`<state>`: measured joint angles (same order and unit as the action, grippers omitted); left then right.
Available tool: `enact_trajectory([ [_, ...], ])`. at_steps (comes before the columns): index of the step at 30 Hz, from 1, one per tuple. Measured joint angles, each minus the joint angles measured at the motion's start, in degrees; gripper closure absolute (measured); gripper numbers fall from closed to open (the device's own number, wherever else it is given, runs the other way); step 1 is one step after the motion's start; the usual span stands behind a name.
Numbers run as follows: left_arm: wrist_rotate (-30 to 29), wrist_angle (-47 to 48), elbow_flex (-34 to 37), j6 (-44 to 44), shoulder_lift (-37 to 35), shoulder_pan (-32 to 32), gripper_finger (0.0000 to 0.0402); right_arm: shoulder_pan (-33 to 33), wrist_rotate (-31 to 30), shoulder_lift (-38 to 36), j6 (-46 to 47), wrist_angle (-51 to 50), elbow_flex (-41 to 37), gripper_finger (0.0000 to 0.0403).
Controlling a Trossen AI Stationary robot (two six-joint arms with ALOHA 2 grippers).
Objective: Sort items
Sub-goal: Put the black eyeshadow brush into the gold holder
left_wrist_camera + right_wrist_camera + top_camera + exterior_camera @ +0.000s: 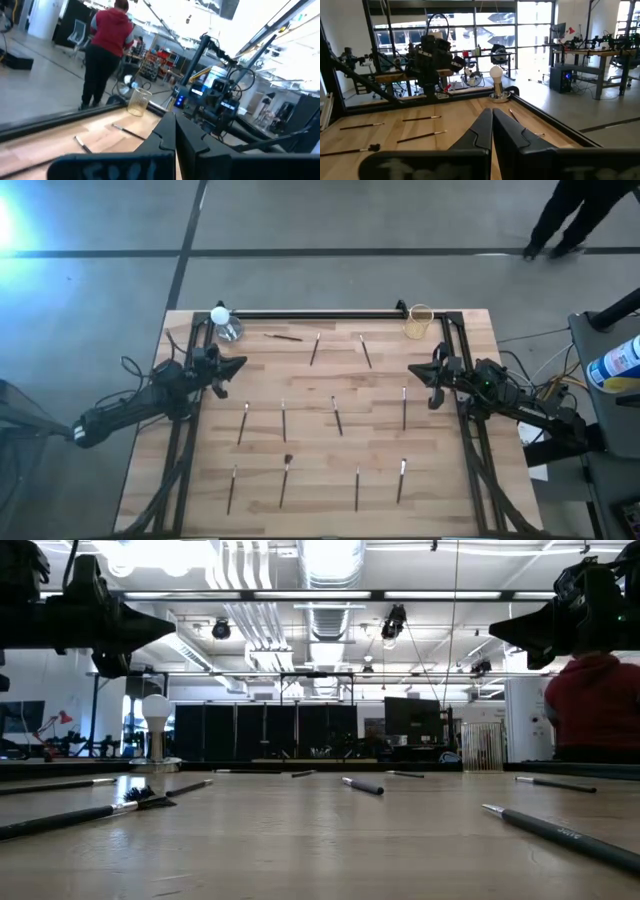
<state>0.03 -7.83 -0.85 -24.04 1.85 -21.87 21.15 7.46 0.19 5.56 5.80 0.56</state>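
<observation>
Items point(337, 417) lie scattered; seemingly bushy tip point(143, 797) low.

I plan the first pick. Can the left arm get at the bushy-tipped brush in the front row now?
Probably yes: the left gripper waits shut above the table's left edge, and only bare wood lies between it and the bushy-tipped brush.

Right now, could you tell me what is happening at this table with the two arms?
Nothing is being handled yet. About a dozen thin dark brushes lie spread in rough rows over the wooden table. The left gripper hangs shut and empty above the table's left side; the right gripper hangs shut and empty above its right side. A clear glass cup stands at the far right corner. A person in a red top stands beyond the table.
</observation>
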Motion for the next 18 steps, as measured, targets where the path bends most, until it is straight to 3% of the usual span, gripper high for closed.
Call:
enact_trajectory([
  [8,0.4,4.5,-8.1,1.1,13.8,0.0,0.0402,0.0,0.0,0.0,8.2,0.1,0.0,0.0394],
  [13,1.6,5.0,-15.8,6.4,26.1,-0.2,0.0402,0.0,0.0,0.0,9.3,0.1,0.0,0.0394],
  [18,2.3,13.1,-25.9,12.9,37.8,-2.4,0.0402,0.0,0.0,0.0,9.5,0.1,0.0,0.0394],
])
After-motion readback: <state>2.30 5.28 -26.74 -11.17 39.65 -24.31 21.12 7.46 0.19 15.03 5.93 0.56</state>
